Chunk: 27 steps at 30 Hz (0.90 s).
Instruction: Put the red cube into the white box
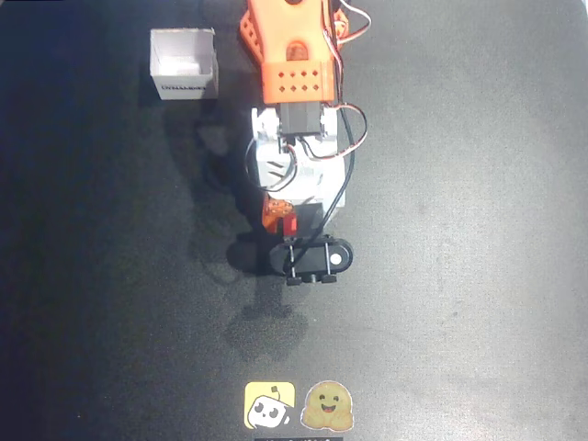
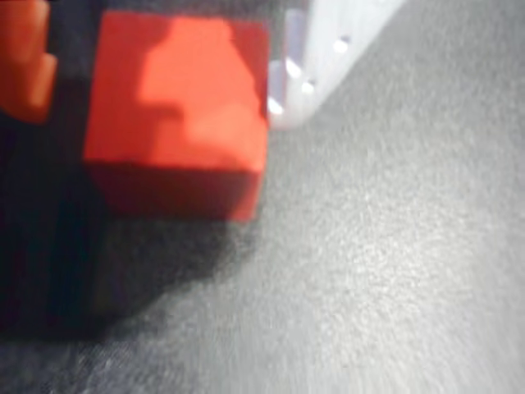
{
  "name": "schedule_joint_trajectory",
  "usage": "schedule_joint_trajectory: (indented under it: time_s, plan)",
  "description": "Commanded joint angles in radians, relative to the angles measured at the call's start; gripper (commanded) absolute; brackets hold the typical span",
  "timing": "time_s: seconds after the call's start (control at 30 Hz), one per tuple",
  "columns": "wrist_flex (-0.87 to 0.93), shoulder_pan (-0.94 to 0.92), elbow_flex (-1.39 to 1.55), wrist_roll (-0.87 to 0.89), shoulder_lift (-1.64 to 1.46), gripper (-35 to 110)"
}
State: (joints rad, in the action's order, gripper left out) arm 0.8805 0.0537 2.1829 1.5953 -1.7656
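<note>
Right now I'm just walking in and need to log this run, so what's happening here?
The orange-and-white arm is reaching across the dark table with its pincer down at the red cube. In the wrist view the cube sits between an orange finger and a white finger, resting on the table; whether it is gripped yet is unclear. The white box stands open at the upper left of the overhead view, apart from the arm, with no cube in it.

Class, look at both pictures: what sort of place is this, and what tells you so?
Probably a hobby or lab robotics bench: a dark table with a small orange-and-white arm, a white box, a red cube and two cartoon stickers.
</note>
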Motion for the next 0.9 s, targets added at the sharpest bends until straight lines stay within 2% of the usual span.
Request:
schedule_joint_trajectory:
  time_s: [0.0,0.1,0.2,0.57,0.7,0.87]
  plan:
    - [-0.026,-0.002,-0.029,-0.006,0.0,17]
    - [-0.044,-0.002,-0.025,-0.006,0.011,14]
    - [-0.063,-0.002,-0.025,-0.011,0.023,0]
    - [-0.06,-0.006,-0.025,0.011,0.009,0]
    - [0.077,-0.037,-0.058,0.018,-0.11,0]
    - [0.356,-0.067,-0.181,0.067,-0.265,0]
